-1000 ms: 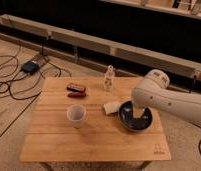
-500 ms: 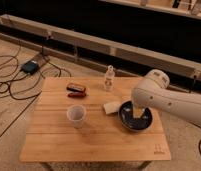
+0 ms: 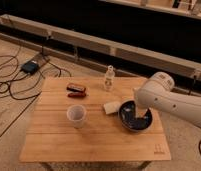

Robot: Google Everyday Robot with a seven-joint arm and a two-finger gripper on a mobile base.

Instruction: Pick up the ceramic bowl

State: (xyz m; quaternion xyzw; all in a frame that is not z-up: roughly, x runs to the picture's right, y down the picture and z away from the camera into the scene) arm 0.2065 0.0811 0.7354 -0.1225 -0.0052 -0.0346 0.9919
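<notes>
Pincer (image 3: 141,113) above the ceramic bowl (image 3: 128,121), largely hidden by the arm (image 3: 174,102); grip state unclear.

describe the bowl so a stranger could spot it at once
Start at the wooden table and go to its right side, under the white robot arm. The bowl sits there with the tool held above it. It is the only dark, glossy, round dish; the cup is white and narrower.
</notes>
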